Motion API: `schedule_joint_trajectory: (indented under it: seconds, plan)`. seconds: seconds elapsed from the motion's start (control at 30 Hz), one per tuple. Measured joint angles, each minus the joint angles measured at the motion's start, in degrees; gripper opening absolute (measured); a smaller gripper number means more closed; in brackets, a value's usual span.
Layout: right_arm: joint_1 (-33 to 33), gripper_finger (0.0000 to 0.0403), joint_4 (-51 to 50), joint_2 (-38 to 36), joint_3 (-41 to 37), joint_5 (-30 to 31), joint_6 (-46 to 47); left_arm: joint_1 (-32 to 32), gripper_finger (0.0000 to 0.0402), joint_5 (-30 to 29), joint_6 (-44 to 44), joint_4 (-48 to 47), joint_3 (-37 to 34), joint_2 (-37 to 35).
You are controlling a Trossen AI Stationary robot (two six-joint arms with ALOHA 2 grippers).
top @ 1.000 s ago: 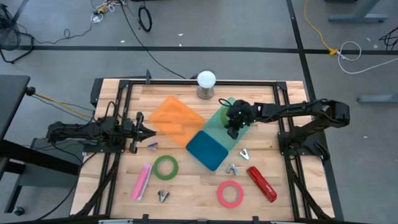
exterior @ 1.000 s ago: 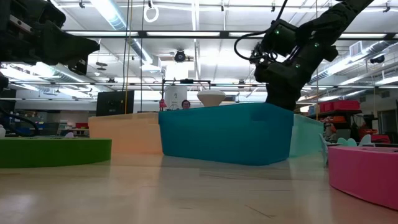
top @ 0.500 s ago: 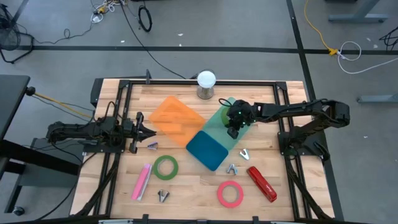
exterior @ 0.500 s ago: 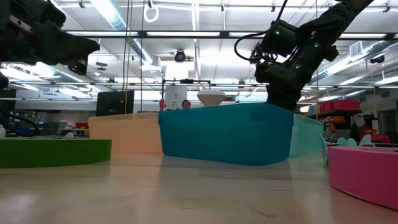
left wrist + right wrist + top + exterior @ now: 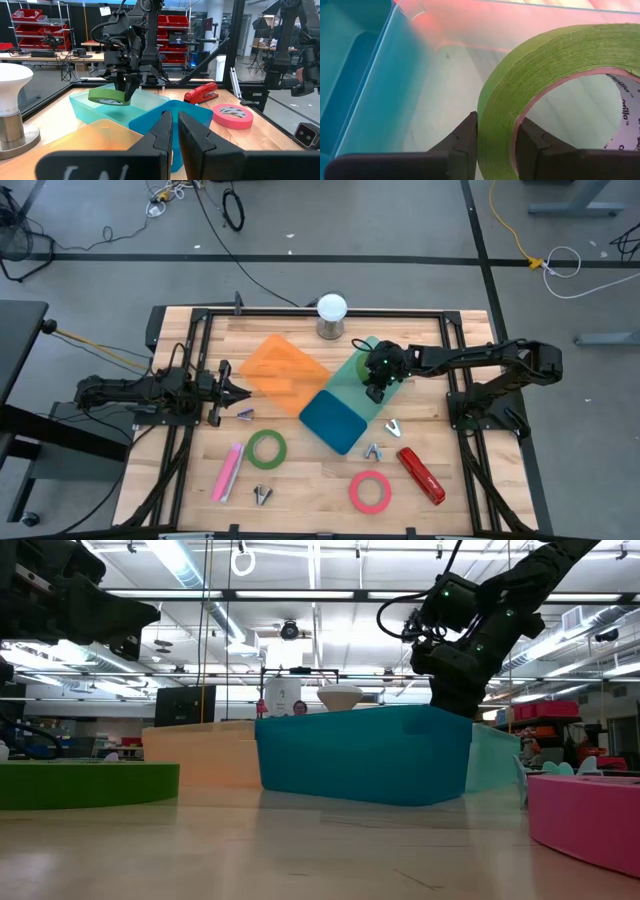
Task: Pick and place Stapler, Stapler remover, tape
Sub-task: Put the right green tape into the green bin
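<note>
My right gripper (image 5: 377,377) is over the mint bin (image 5: 352,370) and is shut on a green tape roll (image 5: 110,96). The roll fills about the right half of the right wrist view (image 5: 555,85). My left gripper (image 5: 238,392) is shut and empty at the table's left, by the orange bin (image 5: 284,370). A second green tape roll (image 5: 266,447), a pink tape roll (image 5: 370,491), a red stapler (image 5: 421,475), a pink stapler (image 5: 228,471) and small metal staple removers (image 5: 393,427) lie flat on the table. My right gripper pinches the green roll's wall (image 5: 495,125), with one finger (image 5: 527,142) inside the ring and one finger (image 5: 462,140) outside. The fingers come from above, pointing down. The roll lies nearly level at about the height of the mint bin's rim (image 5: 80,97), clear of its floor.
A blue bin (image 5: 333,420) stands between the orange and mint bins, toward the near edge. A light bulb on a metal base (image 5: 331,315) stands at the far edge. A black frame (image 5: 455,340) runs round the tabletop.
</note>
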Motion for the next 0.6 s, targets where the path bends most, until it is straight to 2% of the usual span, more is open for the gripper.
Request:
schedule_joint_trajectory:
  seconds: [0.6]
  plan:
    - [0.0, 0.0092, 0.02, -0.02, 0.0, 0.0, -0.59, 0.0, 0.0032, -0.01, 0.01, 0.02, -0.01, 0.0]
